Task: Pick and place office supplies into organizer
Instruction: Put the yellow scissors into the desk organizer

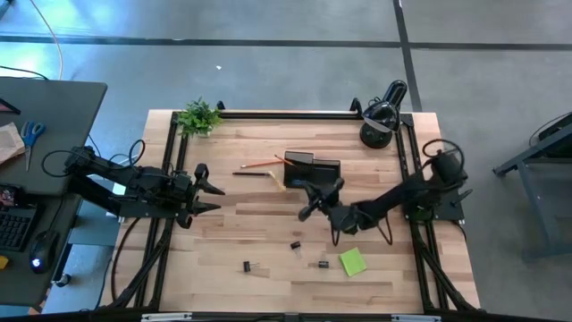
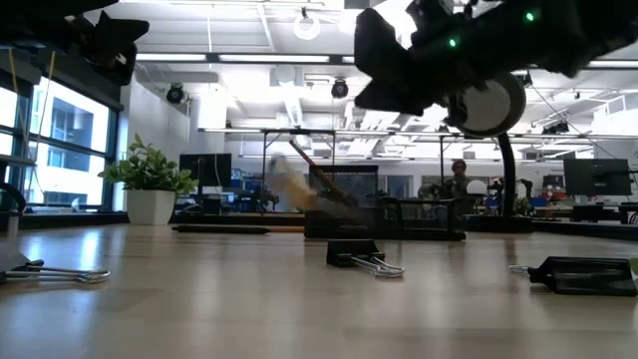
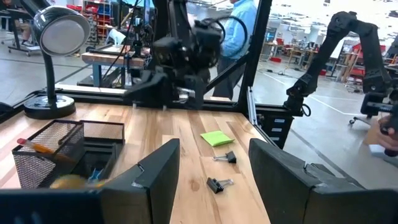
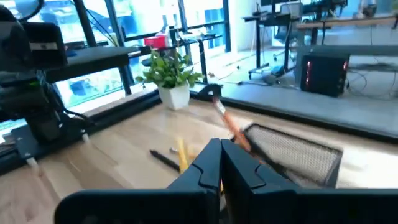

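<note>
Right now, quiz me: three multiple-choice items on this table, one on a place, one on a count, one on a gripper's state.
1. Where is the sticky-note pad?
A. Inside the organizer
B. On the table's near side, right of the clips
C. Beside the plant

2. How many binder clips lie loose on the table?
A. One
B. Three
C. Six

3. How do the right gripper's fingers stand?
A. Wide apart
B. Closed together
C. Clamped on the lamp

Key: 1 B, the high view shows it by the front edge. 2 B, clips at and. 3 B, its wrist view shows the fingers touching.
</note>
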Controlling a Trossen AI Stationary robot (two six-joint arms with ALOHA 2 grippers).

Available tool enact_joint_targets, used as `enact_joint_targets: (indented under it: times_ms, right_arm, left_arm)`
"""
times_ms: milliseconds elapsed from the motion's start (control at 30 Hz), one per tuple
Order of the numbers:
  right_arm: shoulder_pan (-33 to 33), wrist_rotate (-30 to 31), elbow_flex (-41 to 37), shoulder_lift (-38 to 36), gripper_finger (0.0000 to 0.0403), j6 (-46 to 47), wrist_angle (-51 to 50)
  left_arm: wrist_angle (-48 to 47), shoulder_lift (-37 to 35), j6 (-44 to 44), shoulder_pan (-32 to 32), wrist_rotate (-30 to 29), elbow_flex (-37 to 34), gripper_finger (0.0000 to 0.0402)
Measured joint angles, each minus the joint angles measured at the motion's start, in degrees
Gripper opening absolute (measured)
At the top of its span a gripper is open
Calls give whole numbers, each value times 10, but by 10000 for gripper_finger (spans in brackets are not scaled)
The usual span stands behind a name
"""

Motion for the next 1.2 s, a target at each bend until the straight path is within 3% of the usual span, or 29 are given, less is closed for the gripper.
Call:
enact_joint_targets:
  times_ms: [267, 467, 633, 767, 1033, 1200]
  right_arm:
    - [-48, -177, 0, -20, 7, 64, -62]
    - [-65, -250, 26, -8, 68, 113, -149]
    - [-57, -266, 135, 60, 123, 100, -258]
    - [-56, -271, 242, 129, 139, 112, -367]
    - [-70, -300, 429, 239, 117, 64, -492]
    - [-100, -339, 526, 281, 93, 101, -625]
  left_arm:
    - [-1, 0, 0, 0, 0, 0, 184]
    - [-1, 0, 0, 0, -6, 0, 184]
    - [-2, 8, 0, 0, -36, 0, 184]
    - [-2, 17, 0, 0, -36, 0, 184]
    - [-1, 19, 0, 0, -32, 0, 184]
    - [0, 19, 0, 0, -32, 0, 184]
